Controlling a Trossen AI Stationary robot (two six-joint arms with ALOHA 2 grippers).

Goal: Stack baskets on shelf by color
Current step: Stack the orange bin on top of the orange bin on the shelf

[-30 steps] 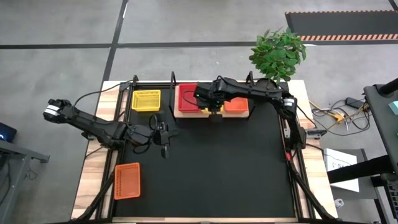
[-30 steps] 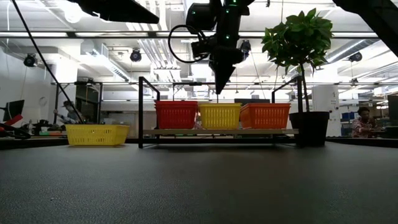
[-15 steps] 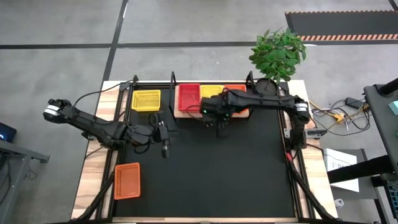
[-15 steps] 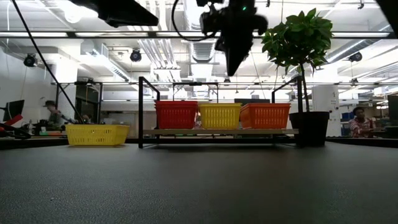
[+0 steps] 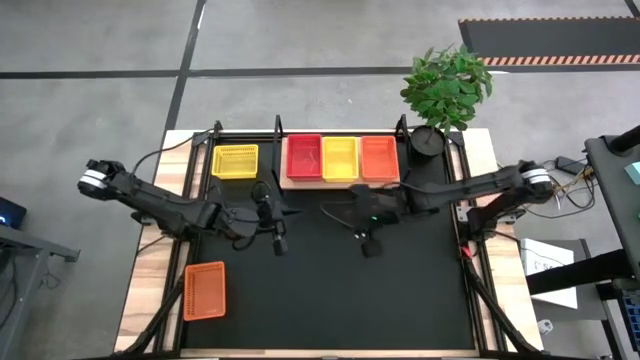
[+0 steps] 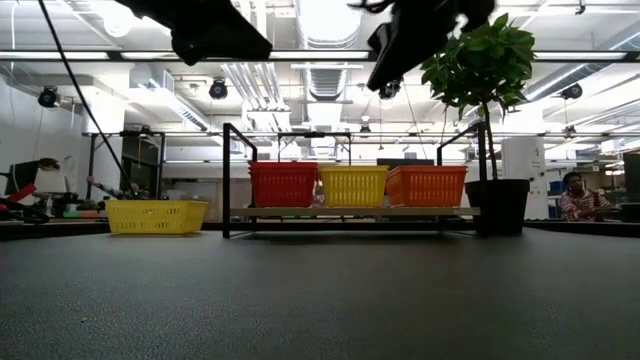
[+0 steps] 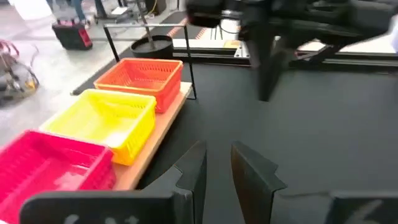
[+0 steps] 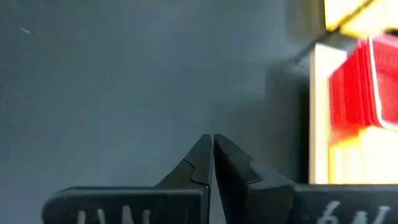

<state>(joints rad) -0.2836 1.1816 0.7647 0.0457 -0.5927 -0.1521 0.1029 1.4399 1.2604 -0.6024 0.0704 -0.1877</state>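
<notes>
Three baskets stand side by side on the wooden shelf (image 5: 340, 183): red (image 5: 304, 158), yellow (image 5: 340, 158) and orange (image 5: 378, 157). Each rests by its bottom on the board (image 6: 350, 212). A loose yellow basket (image 5: 235, 161) sits on the mat left of the shelf. A loose orange basket (image 5: 204, 290) lies by the near left edge. My left gripper (image 5: 279, 243) hovers over the mat near the shelf's left end, open by a narrow gap (image 7: 217, 152). My right gripper (image 5: 368, 245) hangs shut (image 8: 212, 140) over the middle of the mat, on the near side of the shelf.
A potted plant (image 5: 447, 85) stands in a black pot (image 5: 427, 140) right of the shelf. Black upright posts (image 6: 227, 180) rise at the shelf's ends. Bare black mat (image 5: 400, 300) stretches over the near and right parts of the table. A person (image 6: 578, 195) sits far behind.
My right gripper has drawn back from above the shelf's yellow basket toward the near edge and a little to the right, rising toward the top of the low view. My left gripper has drifted slightly toward the right and near edges. The baskets have stayed in place.
</notes>
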